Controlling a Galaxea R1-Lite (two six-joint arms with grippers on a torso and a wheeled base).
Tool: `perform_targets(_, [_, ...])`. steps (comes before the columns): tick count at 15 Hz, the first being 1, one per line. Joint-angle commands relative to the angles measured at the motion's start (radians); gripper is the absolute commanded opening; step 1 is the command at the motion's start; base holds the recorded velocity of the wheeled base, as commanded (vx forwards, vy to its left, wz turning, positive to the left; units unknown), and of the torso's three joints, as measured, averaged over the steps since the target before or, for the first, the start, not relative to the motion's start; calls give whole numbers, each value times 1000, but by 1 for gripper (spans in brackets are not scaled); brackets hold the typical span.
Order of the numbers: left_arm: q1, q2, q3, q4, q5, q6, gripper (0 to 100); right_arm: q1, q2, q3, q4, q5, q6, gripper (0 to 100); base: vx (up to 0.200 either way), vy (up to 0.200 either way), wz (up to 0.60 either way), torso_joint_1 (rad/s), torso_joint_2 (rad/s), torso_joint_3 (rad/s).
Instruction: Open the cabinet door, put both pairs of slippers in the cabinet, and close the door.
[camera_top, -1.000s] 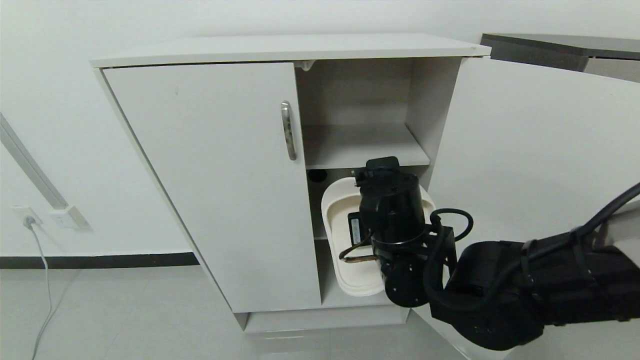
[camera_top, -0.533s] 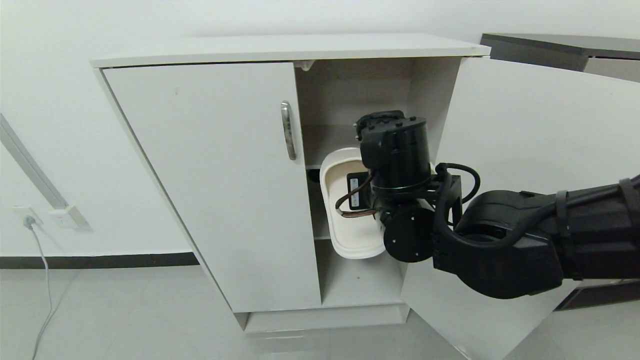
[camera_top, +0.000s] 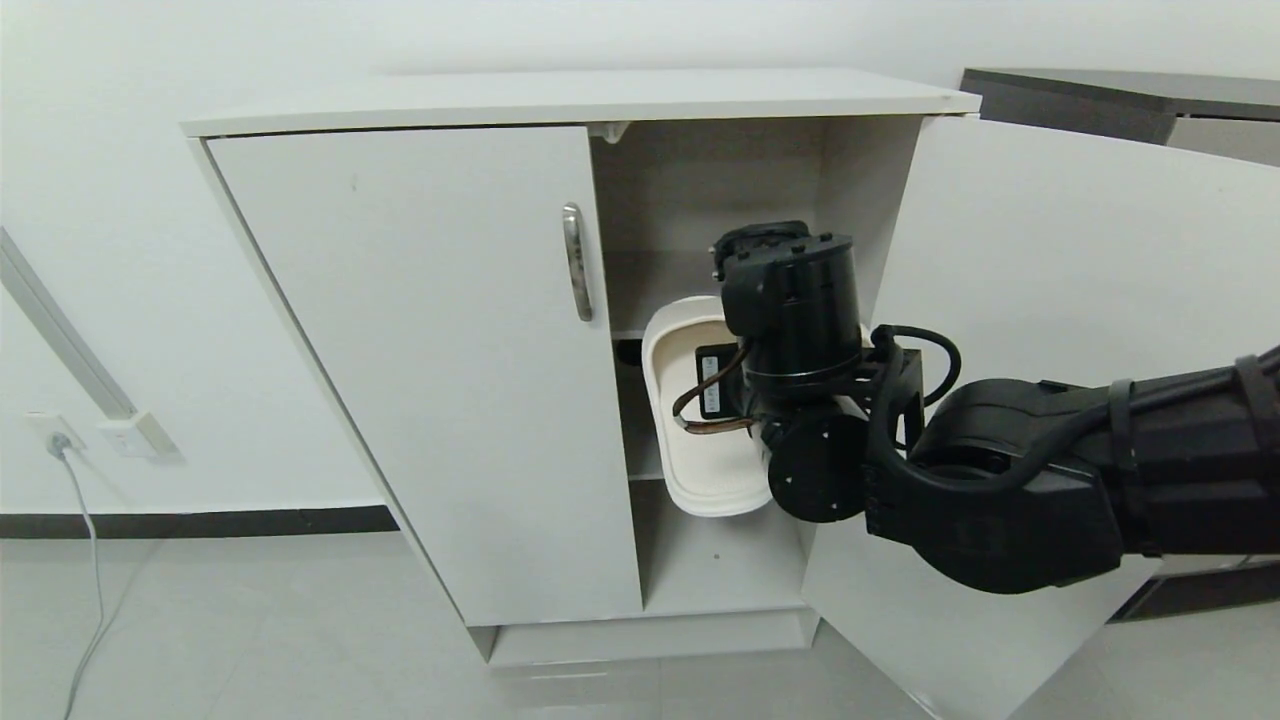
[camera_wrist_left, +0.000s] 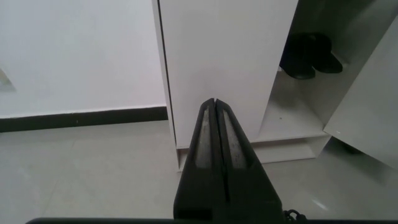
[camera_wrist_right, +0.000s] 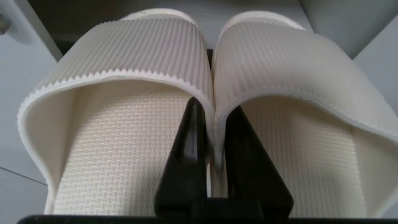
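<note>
Up from the bottom compartment over the last second, the right arm now carries its load level with the middle of the opening and has barely shifted in the last half second. The cabinet (camera_top: 580, 95) stands with its right door (camera_top: 1050, 300) swung wide and its left door (camera_top: 420, 380) shut. The cream slippers (camera_top: 700, 470) hang steeply tilted in the open half, upper end just above the upper shelf's front edge, not yet resting on anything. The black slippers (camera_wrist_left: 311, 53) already sit inside, lower down; which level I cannot tell. The right gripper (camera_wrist_right: 211, 134) is clamped on the two touching inner edges of the cream pair, so only a thin pinch holds both. The left gripper (camera_wrist_left: 214, 106) hangs low facing the cabinet, fingers pressed together on nothing. Likely trouble: the upper end catching the shelf edge or the shut door's edge on the way in, which could twist one slipper out of that narrow grip and drop it.
</note>
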Motion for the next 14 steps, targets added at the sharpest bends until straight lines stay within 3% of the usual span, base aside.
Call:
perform_targets(1, [0, 0, 0, 0, 0, 0, 0, -1, 1, 0, -1, 0, 0, 0, 200, 0, 0, -7, 12, 2])
perform_targets(10, [0, 0, 0, 0, 0, 0, 0, -32, 38, -12, -3, 12, 0, 0, 200, 0, 0, 4, 3, 2])
perform_targets(14, [0, 0, 0, 0, 1, -2, 0, -80, 98, -139, 75, 58, 2, 0, 0, 0, 0, 0, 0, 0])
